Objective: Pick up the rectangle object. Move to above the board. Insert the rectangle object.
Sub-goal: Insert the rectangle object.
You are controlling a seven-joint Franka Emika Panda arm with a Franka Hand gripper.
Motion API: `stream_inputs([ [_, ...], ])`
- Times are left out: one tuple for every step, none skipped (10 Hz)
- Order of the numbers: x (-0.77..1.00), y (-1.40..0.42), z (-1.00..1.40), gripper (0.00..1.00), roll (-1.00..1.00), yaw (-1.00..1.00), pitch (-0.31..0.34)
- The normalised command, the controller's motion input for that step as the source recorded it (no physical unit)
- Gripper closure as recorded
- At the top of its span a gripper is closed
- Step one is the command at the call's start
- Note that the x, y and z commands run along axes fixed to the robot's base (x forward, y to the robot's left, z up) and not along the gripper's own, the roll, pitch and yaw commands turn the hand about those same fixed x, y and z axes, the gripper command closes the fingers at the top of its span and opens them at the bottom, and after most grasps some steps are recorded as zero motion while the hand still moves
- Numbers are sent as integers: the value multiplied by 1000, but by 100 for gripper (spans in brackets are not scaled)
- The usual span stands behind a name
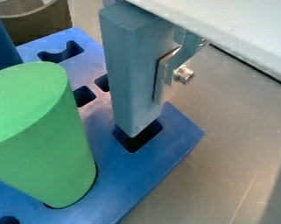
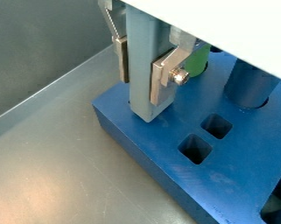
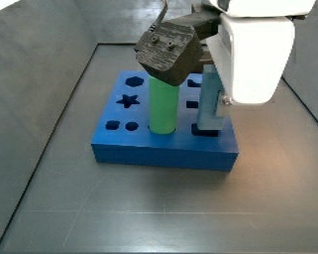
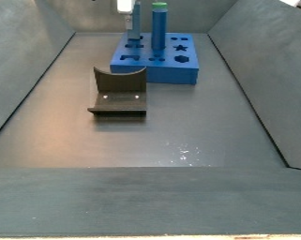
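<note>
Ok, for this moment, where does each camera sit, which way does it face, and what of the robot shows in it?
Wrist view: on the arm, close above the board, facing down along the rectangle object in the gripper.
Wrist view: same mount from the opposite side; a silver finger clamps the bar over the board's corner.
Side view: high at the board's near edge, looking down; the white wrist shows.
Side view: high and far down the floor, past the fixture.
All show the board.
</note>
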Motion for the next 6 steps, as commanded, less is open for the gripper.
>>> stream_inputs([
  [-311,-246,-189,100,354,0,-286],
  [-63,-54,0,100,80,0,-51],
  [0,-26,-34,100,0,0,0],
  [-46,-417,-166,100,437,0,-94],
  [0,-49,0,100,83,0,0],
  [0,3,0,100,-14,0,0],
])
